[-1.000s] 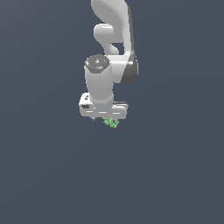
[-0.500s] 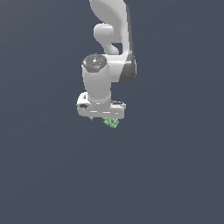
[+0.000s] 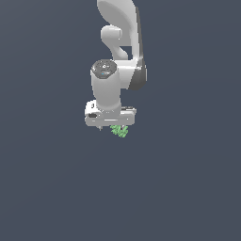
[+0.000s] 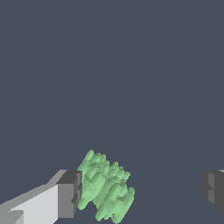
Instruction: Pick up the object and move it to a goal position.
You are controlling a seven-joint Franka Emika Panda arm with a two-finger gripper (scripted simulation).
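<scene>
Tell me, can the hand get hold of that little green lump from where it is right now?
Probably yes. The green lump already sits between the fingers of the hand, against one finger with a clear gap to the other. The jaws are open, nothing else is in the way, so closing should grip it.

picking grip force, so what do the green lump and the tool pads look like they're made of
The green lump looks like matte plastic or foam: flat bright green, ridged and bumpy, no shine. Being a simulator render, its real material stays open. The tool has dark grey pads that look like matte rubber, blocky and dull, on a smooth white body resembling painted metal or hard plastic.
</scene>
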